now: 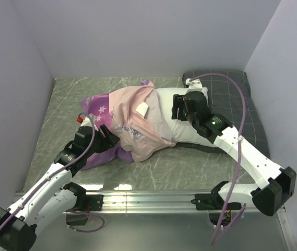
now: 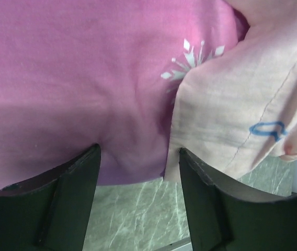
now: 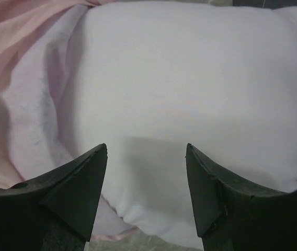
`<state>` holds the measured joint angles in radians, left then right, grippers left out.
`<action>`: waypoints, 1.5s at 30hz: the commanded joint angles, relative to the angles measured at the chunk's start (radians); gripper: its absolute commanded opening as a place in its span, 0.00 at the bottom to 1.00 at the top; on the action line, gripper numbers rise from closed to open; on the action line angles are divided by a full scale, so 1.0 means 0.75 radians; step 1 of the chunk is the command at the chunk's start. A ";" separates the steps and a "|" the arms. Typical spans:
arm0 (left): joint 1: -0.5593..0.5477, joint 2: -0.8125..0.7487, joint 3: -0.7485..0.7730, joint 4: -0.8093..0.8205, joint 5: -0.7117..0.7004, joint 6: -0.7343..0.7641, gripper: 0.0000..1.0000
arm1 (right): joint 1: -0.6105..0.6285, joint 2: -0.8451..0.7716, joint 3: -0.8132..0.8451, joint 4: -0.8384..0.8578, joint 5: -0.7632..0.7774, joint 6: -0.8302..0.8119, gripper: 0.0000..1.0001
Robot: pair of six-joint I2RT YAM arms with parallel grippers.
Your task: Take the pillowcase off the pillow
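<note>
Both pairs of fingers [image 2: 70, 198] spread, our left gripper [image 2: 138, 151] at the pillowcase [image 2: 75, 78], our right gripper [image 3: 146, 149] over the half-bared pillow [image 3: 190, 78], we see marbled tabletop [image 2: 133, 214] beneath

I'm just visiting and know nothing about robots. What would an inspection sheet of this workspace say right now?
Surface: grey marbled table, partly covered.
Job's things: pink pillowcase bunched over the left end of the white pillow; right end bare.
Clutter: dark grey checked pillow at back right.
Grippers: left gripper open at the pillowcase; right gripper open over the pillow.
Cables: purple cables along both arms.
Surroundings: plain pale walls; metal rail at the near edge.
</note>
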<state>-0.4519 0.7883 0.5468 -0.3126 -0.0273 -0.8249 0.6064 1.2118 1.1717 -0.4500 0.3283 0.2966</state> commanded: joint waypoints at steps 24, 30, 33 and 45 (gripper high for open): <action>-0.083 0.186 0.130 -0.062 -0.190 0.067 0.00 | -0.015 0.256 0.049 0.029 0.004 -0.015 0.10; -0.013 0.145 0.344 -0.207 -0.413 0.143 0.01 | -0.115 0.197 0.149 -0.009 -0.002 -0.013 0.00; 0.139 0.117 0.461 -0.256 -0.428 0.218 0.01 | -0.188 0.174 0.201 -0.026 -0.014 -0.007 0.00; 1.187 0.188 0.486 -0.103 0.167 0.266 0.00 | -0.330 0.131 0.258 -0.044 -0.114 0.032 0.00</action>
<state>0.2726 0.9016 0.8997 -0.4904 0.1135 -0.6552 0.4240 1.3766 1.3090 -0.4587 0.0769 0.3569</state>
